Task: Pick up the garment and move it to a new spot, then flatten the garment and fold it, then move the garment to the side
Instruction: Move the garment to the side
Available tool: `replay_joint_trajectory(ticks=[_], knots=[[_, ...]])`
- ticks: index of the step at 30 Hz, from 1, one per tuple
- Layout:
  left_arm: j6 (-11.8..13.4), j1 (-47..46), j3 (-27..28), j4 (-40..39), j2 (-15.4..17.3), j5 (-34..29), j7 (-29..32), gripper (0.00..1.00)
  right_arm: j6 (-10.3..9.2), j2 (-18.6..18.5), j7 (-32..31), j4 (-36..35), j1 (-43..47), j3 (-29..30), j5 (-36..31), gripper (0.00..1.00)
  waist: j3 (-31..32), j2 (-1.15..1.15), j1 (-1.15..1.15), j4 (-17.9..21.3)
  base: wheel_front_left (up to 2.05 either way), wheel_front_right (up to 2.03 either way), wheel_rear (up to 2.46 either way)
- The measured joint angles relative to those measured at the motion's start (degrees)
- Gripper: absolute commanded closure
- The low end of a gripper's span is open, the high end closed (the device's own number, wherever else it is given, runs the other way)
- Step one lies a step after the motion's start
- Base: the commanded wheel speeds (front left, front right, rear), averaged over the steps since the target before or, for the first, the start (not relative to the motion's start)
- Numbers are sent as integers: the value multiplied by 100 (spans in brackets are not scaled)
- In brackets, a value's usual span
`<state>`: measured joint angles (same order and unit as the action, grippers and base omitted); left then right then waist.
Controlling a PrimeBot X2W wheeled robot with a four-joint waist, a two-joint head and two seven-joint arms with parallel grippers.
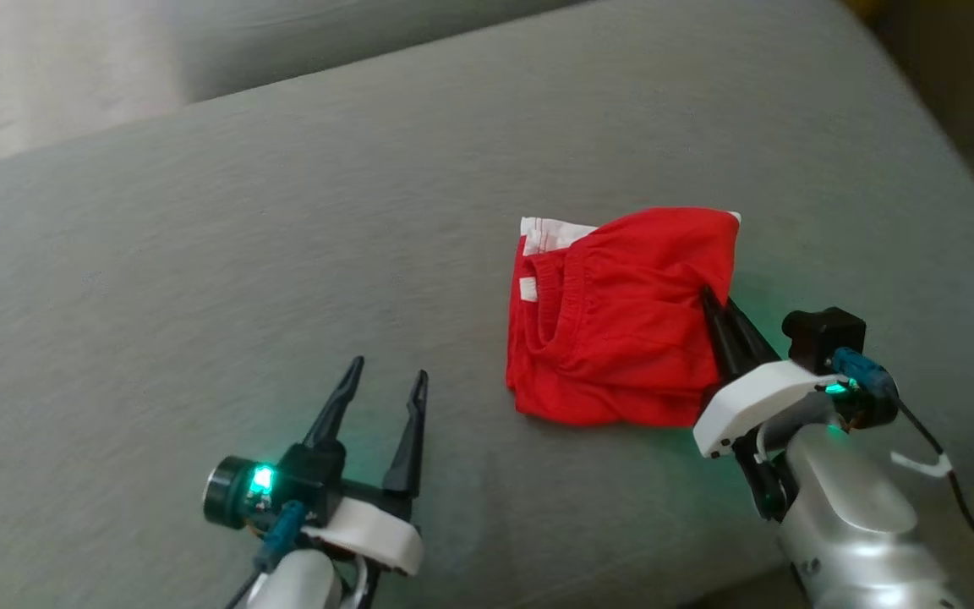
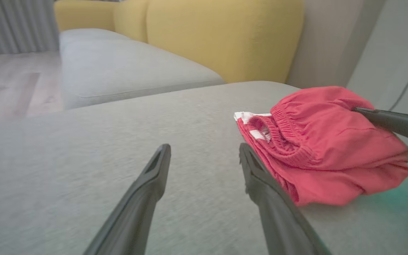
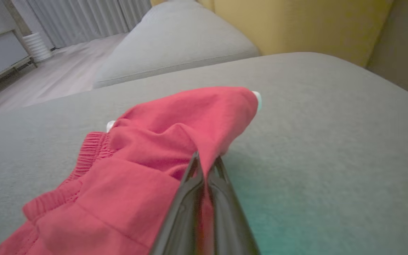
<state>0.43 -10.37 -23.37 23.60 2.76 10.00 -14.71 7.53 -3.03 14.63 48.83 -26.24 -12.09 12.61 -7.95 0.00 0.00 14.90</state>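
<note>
Red shorts (image 1: pixel 614 330) lie folded and bunched on the grey cushion (image 1: pixel 242 237), right of centre, with the elastic waistband (image 1: pixel 556 292) and white trim (image 1: pixel 550 233) on their left side. Right tool (image 1: pixel 709 298) is pinched together on the shorts' right edge, a fold of cloth between its fingers. Left tool (image 1: pixel 390 370) has its fingers apart over bare cushion, near the shorts' left side and clear of them.

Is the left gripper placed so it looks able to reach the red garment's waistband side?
Probably yes: the left gripper is open, with bare cushion between it and the red garment.
</note>
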Motion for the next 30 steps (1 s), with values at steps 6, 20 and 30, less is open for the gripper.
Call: replay_joint_trajectory(ticks=[6,20,30], knots=[[-49,-23,-91,64,-2,-59,0,0,0,-3,0,30,-3,-10,10,100,-161,0,0,784,0,0,0],[-254,-402,-32,159,1,-470,0,0,0,-1156,-182,894,-2179,927,-1728,100,-949,0,1,160,0,0,0],[-347,-709,23,-76,-47,-613,-8,0,0,-2183,-817,1256,-2595,3007,-2987,0,-1557,0,0,-619,0,0,0]])
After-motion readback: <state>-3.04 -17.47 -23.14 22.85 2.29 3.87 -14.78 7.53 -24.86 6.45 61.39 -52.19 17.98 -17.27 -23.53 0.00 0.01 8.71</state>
